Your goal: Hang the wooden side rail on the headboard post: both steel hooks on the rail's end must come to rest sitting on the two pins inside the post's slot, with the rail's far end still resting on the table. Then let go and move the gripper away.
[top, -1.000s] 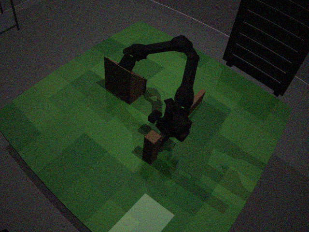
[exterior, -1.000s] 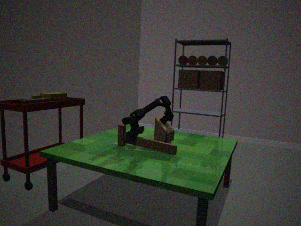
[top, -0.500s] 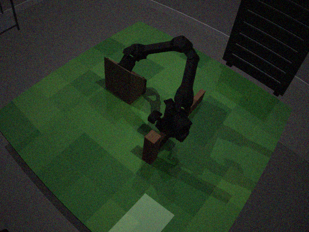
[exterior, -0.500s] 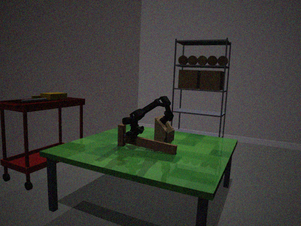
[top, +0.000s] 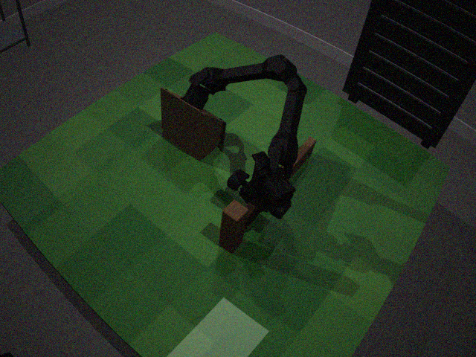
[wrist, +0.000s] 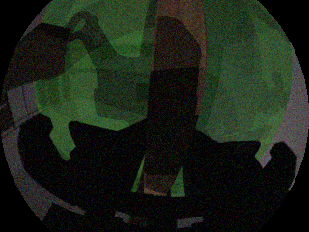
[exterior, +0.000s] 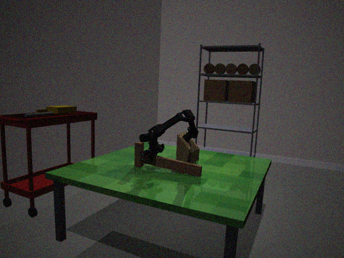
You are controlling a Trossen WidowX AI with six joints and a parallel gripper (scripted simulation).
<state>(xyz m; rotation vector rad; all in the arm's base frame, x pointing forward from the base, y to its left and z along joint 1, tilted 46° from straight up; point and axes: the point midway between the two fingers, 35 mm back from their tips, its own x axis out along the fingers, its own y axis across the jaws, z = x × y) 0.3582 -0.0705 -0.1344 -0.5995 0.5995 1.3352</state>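
The wooden post (top: 231, 232) (exterior: 138, 154) stands upright on the green table (top: 115, 245) (exterior: 222, 191). The long brown rail (top: 305, 152) (exterior: 181, 166) (wrist: 180, 10) runs from beside the post across the table, and its far end rests on the table top. My gripper (exterior: 149, 159) (wrist: 165, 122) is shut on the rail near its post end, low and close beside the post. In the top view the dark gripper body covers that part of the rail. The hooks, the slot and the pins are hidden or too dark to see, so I cannot tell whether the hooks sit on the pins.
A wooden stand (top: 188, 130) (exterior: 183, 148) (wrist: 36, 58) is at the arm's base, with the arm arching from it over to the rail. A pale rectangle (top: 227, 326) lies on the table in the top view. A red cart (exterior: 50, 119) and a shelf rack (exterior: 229, 102) stand off the table.
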